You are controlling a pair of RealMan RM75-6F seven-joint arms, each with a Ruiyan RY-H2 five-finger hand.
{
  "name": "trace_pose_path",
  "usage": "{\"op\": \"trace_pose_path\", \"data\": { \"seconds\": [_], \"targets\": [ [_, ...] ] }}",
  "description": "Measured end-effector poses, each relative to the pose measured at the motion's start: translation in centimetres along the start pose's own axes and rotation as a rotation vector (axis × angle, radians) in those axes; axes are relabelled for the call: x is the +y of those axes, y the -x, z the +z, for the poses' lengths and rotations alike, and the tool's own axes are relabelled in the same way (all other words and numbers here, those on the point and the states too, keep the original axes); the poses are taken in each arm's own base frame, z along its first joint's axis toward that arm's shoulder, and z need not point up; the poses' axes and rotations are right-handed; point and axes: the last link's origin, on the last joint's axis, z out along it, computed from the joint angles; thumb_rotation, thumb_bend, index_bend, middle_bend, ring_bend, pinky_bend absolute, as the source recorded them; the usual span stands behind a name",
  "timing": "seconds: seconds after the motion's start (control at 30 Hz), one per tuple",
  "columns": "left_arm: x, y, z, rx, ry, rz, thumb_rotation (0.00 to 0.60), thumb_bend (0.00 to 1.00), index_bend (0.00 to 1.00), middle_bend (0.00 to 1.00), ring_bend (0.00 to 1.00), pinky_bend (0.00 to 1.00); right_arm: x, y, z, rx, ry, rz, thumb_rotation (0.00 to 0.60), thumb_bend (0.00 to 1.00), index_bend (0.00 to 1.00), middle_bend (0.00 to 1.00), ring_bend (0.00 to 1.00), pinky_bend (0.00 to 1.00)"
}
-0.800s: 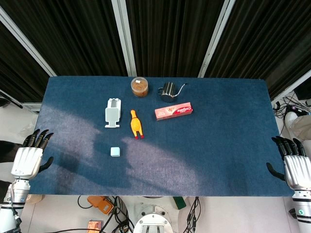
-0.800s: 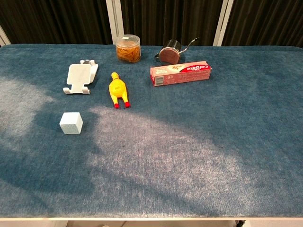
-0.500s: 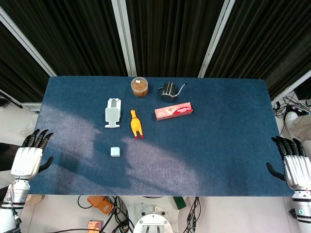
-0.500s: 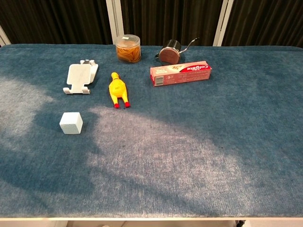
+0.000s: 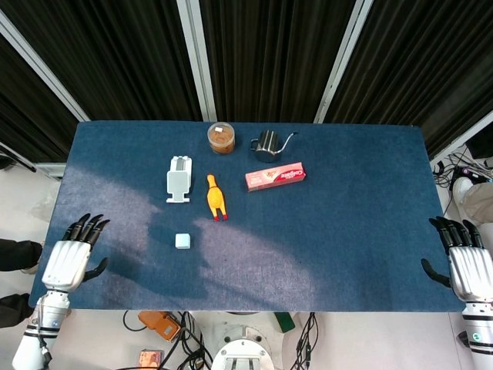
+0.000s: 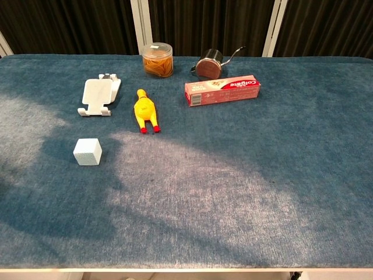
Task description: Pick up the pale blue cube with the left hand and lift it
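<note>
The pale blue cube (image 5: 182, 241) (image 6: 87, 151) lies on the blue table (image 5: 347, 231), left of centre and near the front. My left hand (image 5: 72, 258) hovers over the table's front left corner, well to the left of the cube, fingers apart and holding nothing. My right hand (image 5: 467, 265) stays past the table's right edge, fingers spread and empty. Neither hand shows in the chest view.
Behind the cube lie a white phone stand (image 5: 179, 178), a yellow rubber chicken (image 5: 216, 198) and a red toothpaste box (image 5: 275, 176). An amber jar (image 5: 222, 138) and a small metal pot (image 5: 267, 143) stand at the back. Cables and orange items lie on the floor below.
My left hand has moved right and forward, from beyond the table's left edge to over its front left corner. The right hand and the objects are unchanged.
</note>
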Motion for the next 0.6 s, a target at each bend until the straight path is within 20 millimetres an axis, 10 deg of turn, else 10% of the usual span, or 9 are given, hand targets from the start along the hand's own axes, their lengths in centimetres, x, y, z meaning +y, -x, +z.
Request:
{"op": "trace_pose_path", "data": {
  "seconds": [0.6],
  "targets": [
    [7.7,4.9,4.0,-0.124,0.183,-0.218,0.6,0.25,0.14,0.09,0.04,0.15,0.0,0.0,0.1,-0.005,-0.001,0.008,0.6,0.38,0.21,0.2,0.19,0.12]
  ]
}}
